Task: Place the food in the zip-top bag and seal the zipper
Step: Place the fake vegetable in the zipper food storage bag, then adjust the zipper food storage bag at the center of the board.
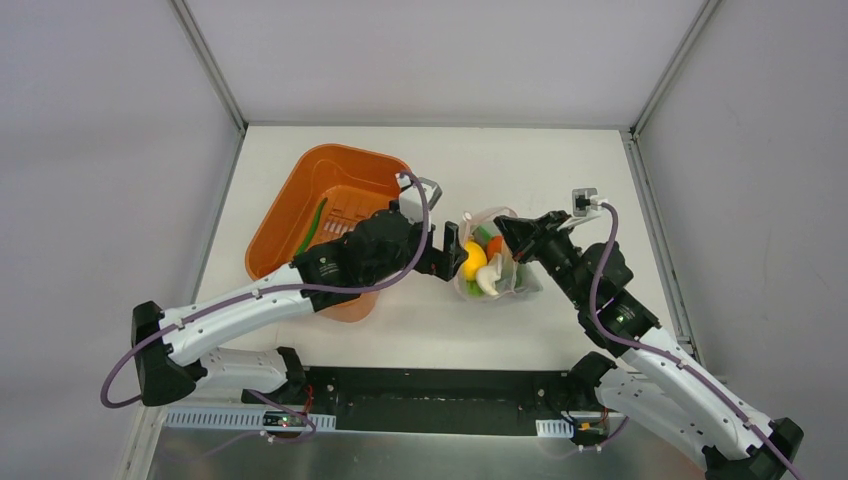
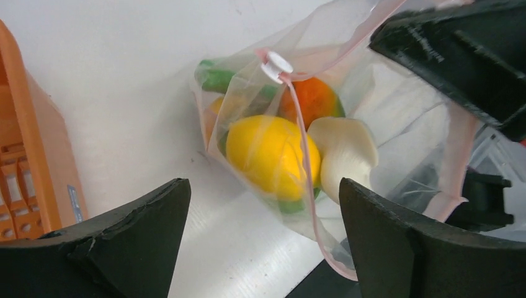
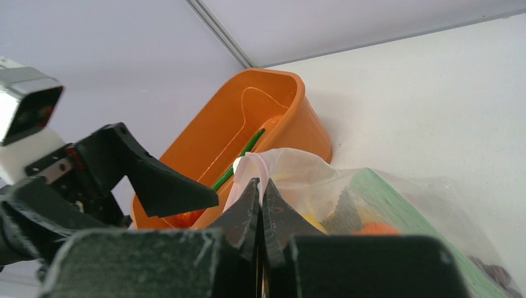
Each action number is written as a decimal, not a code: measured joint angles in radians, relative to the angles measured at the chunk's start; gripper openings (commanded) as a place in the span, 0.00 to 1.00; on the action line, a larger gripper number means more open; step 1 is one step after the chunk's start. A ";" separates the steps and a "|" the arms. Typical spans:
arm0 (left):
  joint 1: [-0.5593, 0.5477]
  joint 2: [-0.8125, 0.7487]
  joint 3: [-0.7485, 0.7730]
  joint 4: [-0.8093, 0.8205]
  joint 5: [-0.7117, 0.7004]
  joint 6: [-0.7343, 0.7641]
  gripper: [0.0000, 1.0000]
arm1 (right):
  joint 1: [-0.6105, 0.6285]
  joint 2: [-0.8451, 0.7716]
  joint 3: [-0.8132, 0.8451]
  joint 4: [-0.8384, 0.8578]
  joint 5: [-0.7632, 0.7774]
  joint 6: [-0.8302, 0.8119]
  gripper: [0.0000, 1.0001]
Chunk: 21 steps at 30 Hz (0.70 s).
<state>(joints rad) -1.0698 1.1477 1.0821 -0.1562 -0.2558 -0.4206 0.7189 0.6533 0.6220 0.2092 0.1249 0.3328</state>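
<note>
The clear zip-top bag (image 1: 497, 268) stands mid-table holding food: a yellow fruit (image 2: 271, 155), an orange fruit (image 2: 314, 99), a white piece (image 2: 345, 151) and green pieces (image 2: 217, 79). Its pink zipper (image 2: 304, 162) hangs open with a white slider (image 2: 276, 65) at the top. My right gripper (image 3: 260, 186) is shut on the pink zipper edge (image 3: 251, 166) and holds the bag's mouth up. My left gripper (image 2: 263, 242) is open just left of the bag, its fingers (image 2: 124, 242) bare. A long green pod (image 1: 312, 228) still lies in the orange basket.
The orange plastic basket (image 1: 330, 205) sits left of the bag, under my left arm, with a red piece (image 3: 186, 217) low inside it. Frame rails (image 1: 215, 70) border the table at the back corners. White tabletop (image 1: 540, 170) lies behind the bag.
</note>
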 measured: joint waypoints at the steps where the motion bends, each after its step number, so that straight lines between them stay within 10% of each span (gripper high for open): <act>1: 0.006 0.014 0.000 -0.012 0.019 0.002 0.86 | 0.000 0.000 0.000 0.000 -0.004 -0.001 0.00; 14: 0.044 0.050 -0.018 0.018 0.212 -0.008 0.58 | 0.000 0.000 0.000 -0.004 -0.021 0.002 0.00; 21: 0.044 0.122 -0.017 0.036 0.256 -0.023 0.15 | 0.000 0.011 0.000 -0.004 -0.042 0.003 0.00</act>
<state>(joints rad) -1.0256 1.2697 1.0653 -0.1200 -0.0002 -0.4431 0.7189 0.6643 0.6220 0.2050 0.0826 0.3363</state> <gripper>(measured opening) 0.349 0.006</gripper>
